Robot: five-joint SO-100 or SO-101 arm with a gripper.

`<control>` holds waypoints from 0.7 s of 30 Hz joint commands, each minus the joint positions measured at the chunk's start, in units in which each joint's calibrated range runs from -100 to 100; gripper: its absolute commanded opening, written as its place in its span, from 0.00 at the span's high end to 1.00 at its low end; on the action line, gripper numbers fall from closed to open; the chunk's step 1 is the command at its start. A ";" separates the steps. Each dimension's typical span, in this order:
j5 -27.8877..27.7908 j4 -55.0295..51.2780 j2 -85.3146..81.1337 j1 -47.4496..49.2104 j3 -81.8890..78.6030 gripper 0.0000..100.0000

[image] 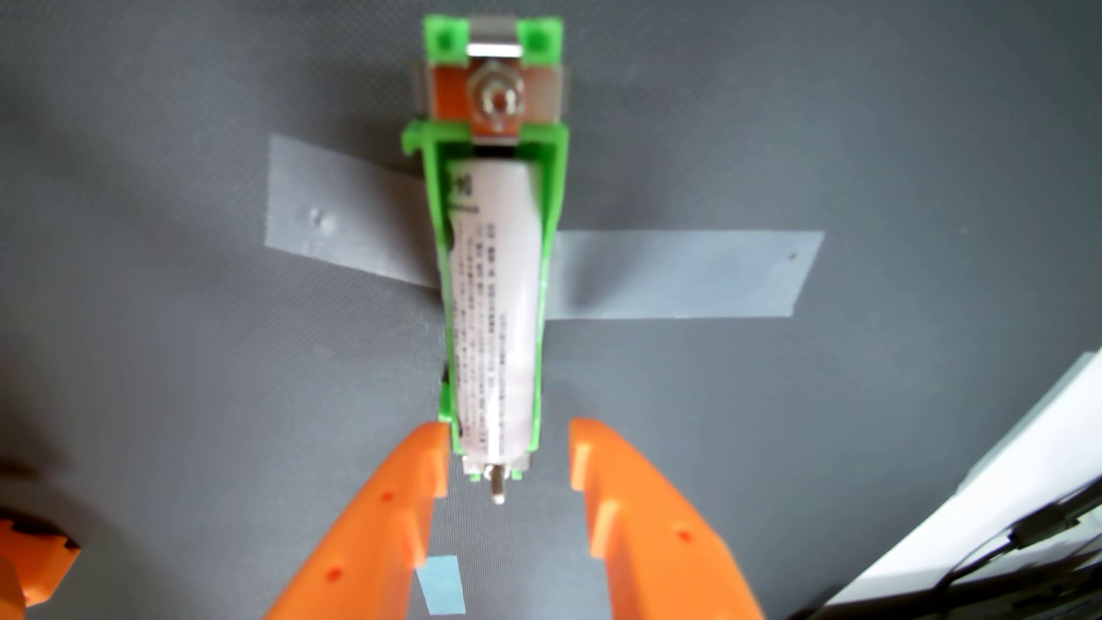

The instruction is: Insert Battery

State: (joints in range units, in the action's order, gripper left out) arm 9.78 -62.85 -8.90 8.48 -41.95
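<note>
One battery [498,310] in green holder [495,149]; claw [508,459] apart; tape strips [686,274] beside

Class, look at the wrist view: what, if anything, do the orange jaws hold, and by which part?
Nothing is held. The gripper is open, its jaws apart on either side of the near end of the green battery holder, where the white battery lies.
</note>
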 commanded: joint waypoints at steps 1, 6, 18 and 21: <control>0.16 -0.15 -1.48 0.14 0.22 0.87; 0.00 -0.41 -2.06 0.85 1.84 0.88; -0.05 -6.67 -1.89 2.50 8.32 0.89; -0.10 -6.59 -1.39 2.26 8.59 0.98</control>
State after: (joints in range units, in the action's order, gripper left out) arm 9.78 -69.21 -9.15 11.18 -35.80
